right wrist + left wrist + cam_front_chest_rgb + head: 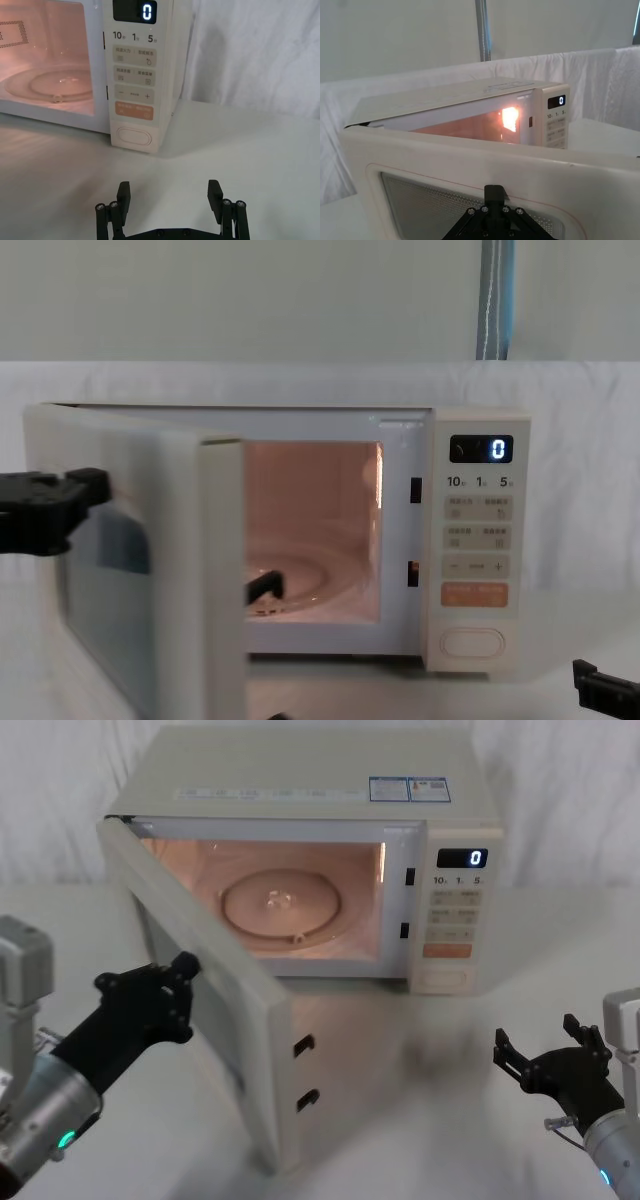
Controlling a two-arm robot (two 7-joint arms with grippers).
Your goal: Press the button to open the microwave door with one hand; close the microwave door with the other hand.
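The microwave door stands wide open, swung out toward the front left, and the cavity behind it is lit. My left gripper is shut, its tip at the door's outer face beside the dark window; I cannot tell whether it touches. From the chest it shows at the left, in front of the door. The button, a wide cream pill-shaped key, sits at the bottom of the control panel. My right gripper is open and empty, low over the table and well back from the button.
A glass turntable lies inside the cavity. Above the button are an orange key, small beige keys and a display reading 0. The microwave stands on a white-clothed table, with a white backdrop behind.
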